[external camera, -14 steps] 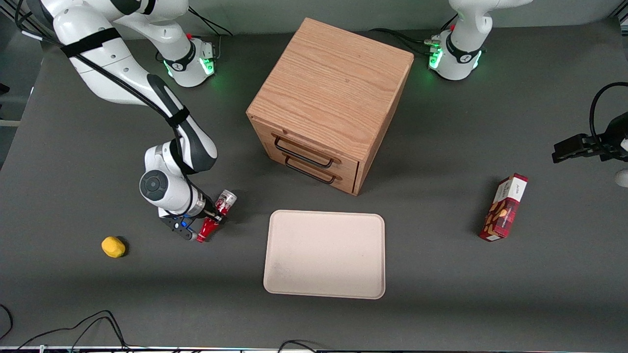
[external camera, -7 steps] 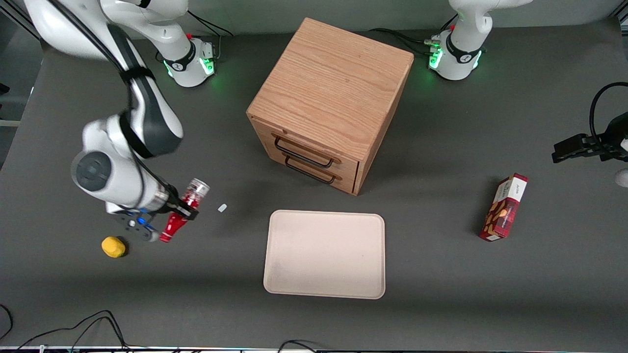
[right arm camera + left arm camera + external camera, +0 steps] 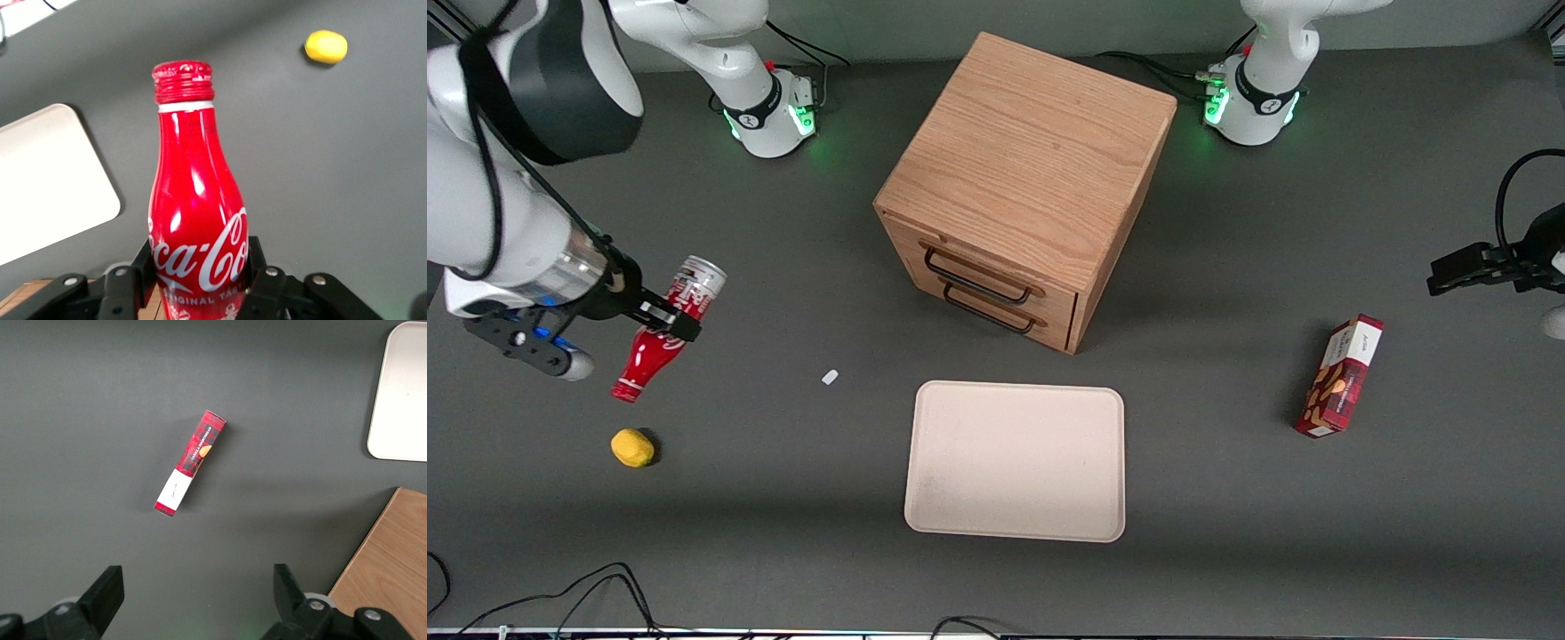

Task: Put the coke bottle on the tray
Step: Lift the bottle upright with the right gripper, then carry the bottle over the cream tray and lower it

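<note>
My right gripper [image 3: 665, 322] is shut on the coke bottle [image 3: 660, 332], a slim red bottle with white script. It hangs high above the table at the working arm's end, tilted, silver base up and neck pointing down toward the front camera. In the right wrist view the black fingers [image 3: 263, 270] clamp both sides of the coke bottle [image 3: 195, 213] at its lettering. The cream tray [image 3: 1016, 460] lies flat near the table's front, in front of the drawer cabinet, well apart from the bottle. A corner of the tray [image 3: 47, 180] shows in the wrist view.
A wooden two-drawer cabinet [image 3: 1024, 182] stands mid-table. A yellow lemon-like object [image 3: 632, 447] lies below the bottle, nearer the front camera. A small white scrap [image 3: 830, 377] rests between bottle and tray. A red snack box [image 3: 1341, 376] lies toward the parked arm's end.
The right gripper has risen with the bottle and swung away from the tray toward the working arm's end. A small white scrap shows on the table where the bottle was.
</note>
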{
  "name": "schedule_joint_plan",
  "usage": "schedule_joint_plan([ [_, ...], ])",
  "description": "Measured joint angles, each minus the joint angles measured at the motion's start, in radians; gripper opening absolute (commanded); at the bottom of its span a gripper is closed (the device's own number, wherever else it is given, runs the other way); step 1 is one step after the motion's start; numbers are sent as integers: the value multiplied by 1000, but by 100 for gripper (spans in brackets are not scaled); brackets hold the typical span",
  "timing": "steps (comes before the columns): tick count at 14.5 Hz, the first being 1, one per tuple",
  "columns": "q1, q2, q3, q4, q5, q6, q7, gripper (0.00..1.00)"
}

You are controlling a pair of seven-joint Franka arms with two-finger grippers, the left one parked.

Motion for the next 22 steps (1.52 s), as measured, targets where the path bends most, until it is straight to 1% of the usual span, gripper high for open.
schedule_joint_plan([
  [2,4,66,3,84,0,-6,-6,0],
  [4,33,172,5,180,1,-4,-15,0],
  [7,115,347,7,305,1,12,-15,0],
  [9,174,450,7,359,1,75,-15,0],
  [15,271,625,4,393,1,288,-15,0],
  [22,315,793,-11,398,0,498,-16,0],
])
